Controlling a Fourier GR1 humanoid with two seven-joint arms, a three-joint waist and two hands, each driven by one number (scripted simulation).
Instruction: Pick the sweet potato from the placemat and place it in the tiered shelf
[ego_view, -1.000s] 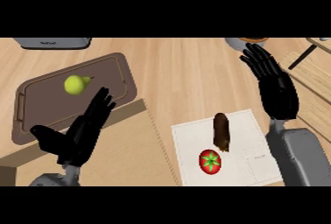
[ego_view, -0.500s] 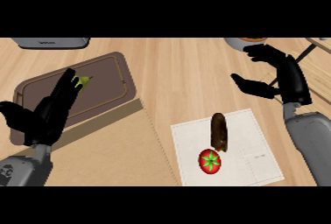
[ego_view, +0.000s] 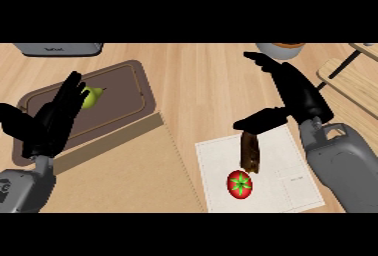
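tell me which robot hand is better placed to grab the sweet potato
Right robot hand: its thumb hangs just above the sweet potato on the placemat. The left robot hand is far off, over the tray.

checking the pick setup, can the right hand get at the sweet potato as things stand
Probably yes. The right hand is open just above the sweet potato, thumb over its top end, and nothing lies between them. The tomato sits below, off the path.

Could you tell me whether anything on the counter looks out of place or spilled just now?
Nothing stands out. The sweet potato and tomato lie on the placemat, unspilled. A green fruit sits on the brown tray. The right hand is open above the potato; the left hand is open over the tray.
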